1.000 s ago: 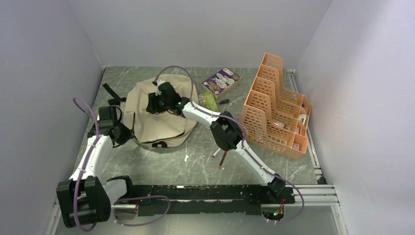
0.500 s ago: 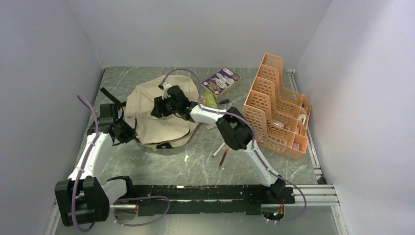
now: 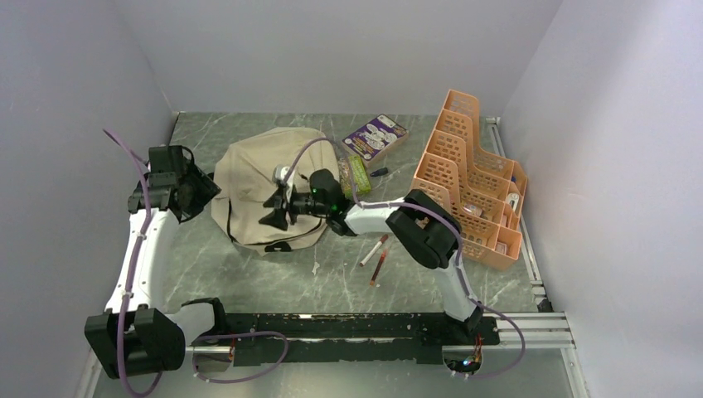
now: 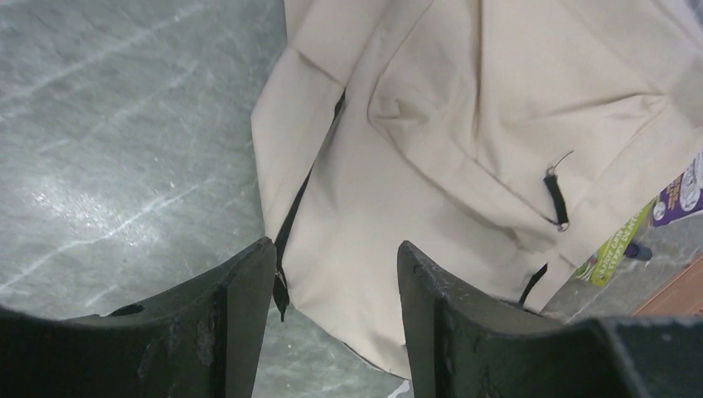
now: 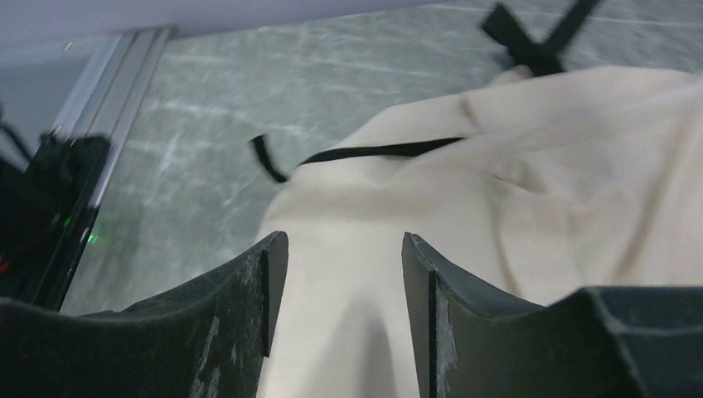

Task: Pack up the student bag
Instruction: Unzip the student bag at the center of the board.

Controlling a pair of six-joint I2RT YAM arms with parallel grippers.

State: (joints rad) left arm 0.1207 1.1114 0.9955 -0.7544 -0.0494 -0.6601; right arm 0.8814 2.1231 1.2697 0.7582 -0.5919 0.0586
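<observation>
The large beige fabric student bag with black straps (image 3: 264,176) lies slumped on the grey marbled tabletop (image 3: 332,282), left of centre. The left gripper (image 3: 199,189) hangs at its left edge, jaws open and empty. The right gripper (image 3: 274,211) hovers over its near side, jaws apart, gripping nothing.

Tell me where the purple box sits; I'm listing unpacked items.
Top view: the purple box lies on the table's far side, between the student bag and the orange organizer, beside a green packet.
</observation>
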